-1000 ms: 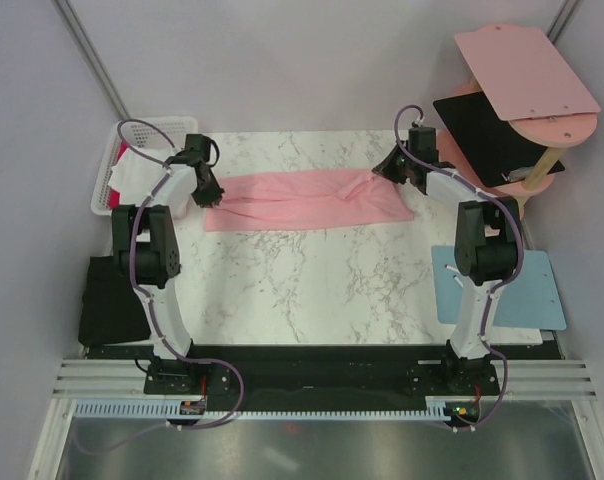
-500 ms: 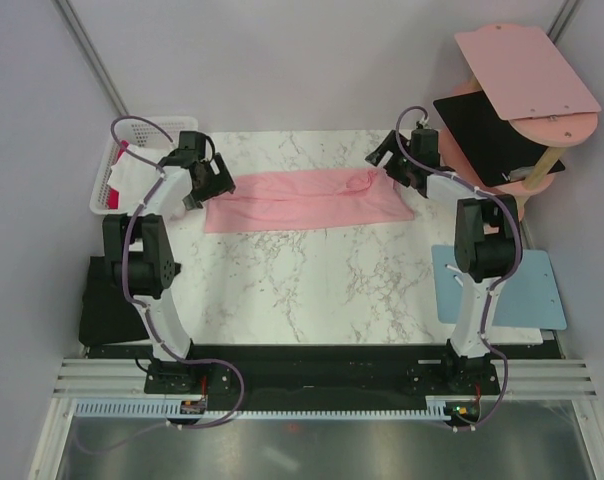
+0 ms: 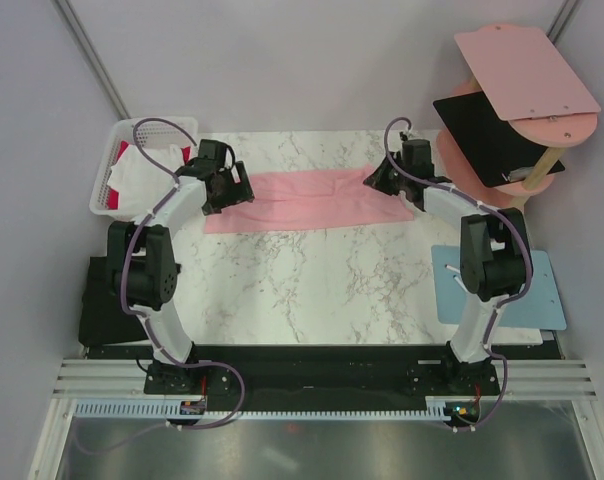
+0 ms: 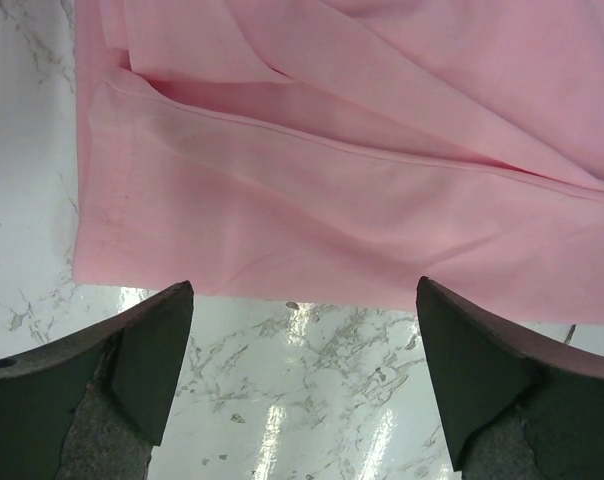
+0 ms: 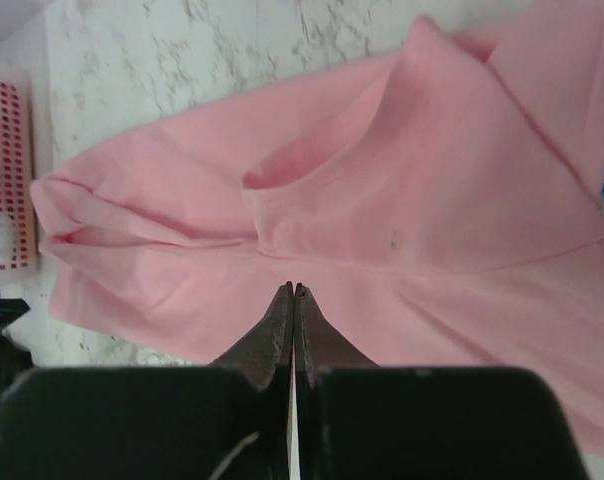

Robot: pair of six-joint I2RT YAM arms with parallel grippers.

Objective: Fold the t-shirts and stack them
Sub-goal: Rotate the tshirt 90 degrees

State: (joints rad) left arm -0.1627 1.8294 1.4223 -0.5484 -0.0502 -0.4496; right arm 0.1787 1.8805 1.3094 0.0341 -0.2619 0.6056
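A light pink t-shirt [image 3: 312, 198] lies folded into a long strip across the far part of the marble table [image 3: 302, 290]. My left gripper [image 3: 230, 188] is at its left end. The left wrist view shows that gripper [image 4: 304, 290] open, wide fingers [image 4: 152, 350] just short of the shirt's hem [image 4: 312, 220]. My right gripper [image 3: 382, 177] hovers over the shirt's right part. Its jaws [image 5: 293, 290] are shut, with no cloth seen between them, above the folded pink shirt [image 5: 382, 180]. A flat black panel rests on the pink shelf at the right.
A white basket [image 3: 110, 170] at the far left holds white cloth [image 3: 132, 178] with some red; it shows in the right wrist view [image 5: 7, 175] too. Pink shelf boards [image 3: 527, 70] stand far right. A light blue mat [image 3: 512, 290] lies right, a black object [image 3: 112, 300] left.
My left gripper has opened and moved right to the shirt's left end. My right gripper opened, shifted slightly left over the shirt and shut again.
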